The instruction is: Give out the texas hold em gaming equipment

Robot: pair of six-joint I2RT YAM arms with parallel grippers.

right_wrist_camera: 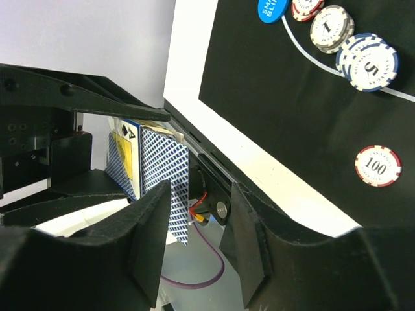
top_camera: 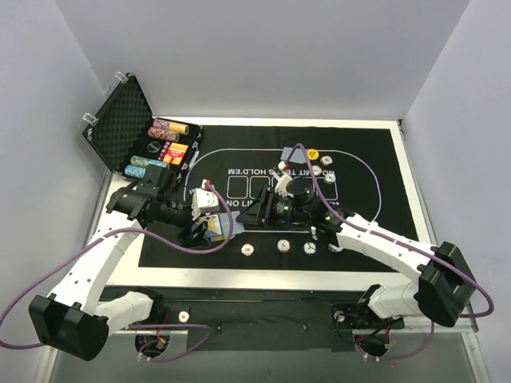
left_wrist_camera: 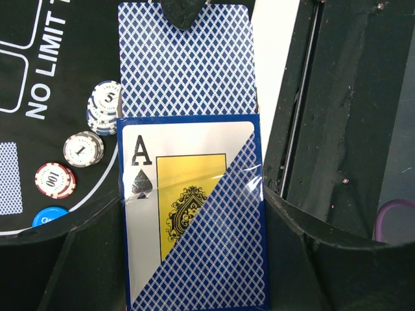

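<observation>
My left gripper (top_camera: 209,230) is shut on a blue-patterned box of playing cards (left_wrist_camera: 194,214) with an ace of spades on its face. It holds the box above the mat's near edge. A stack of blue-backed cards (left_wrist_camera: 185,65) sticks out of the box's open top. My right gripper (right_wrist_camera: 194,214) is open, and that stack's (right_wrist_camera: 165,188) edge hangs in the gap beside its left finger (right_wrist_camera: 146,240). A fingertip (left_wrist_camera: 185,13) rests at the stack's far end. Poker chips marked 5 (left_wrist_camera: 106,103), 1 (left_wrist_camera: 83,149) and 100 (left_wrist_camera: 54,180) and a blue button (left_wrist_camera: 48,215) lie on the mat.
The black foam-lined case (top_camera: 120,120) stands open at the back left, with several rows of chips (top_camera: 164,148) in it. The black felt mat (top_camera: 375,239) carries a row of chips (top_camera: 283,245) near its front and more chips and a yellow button (top_camera: 313,154) at the back right.
</observation>
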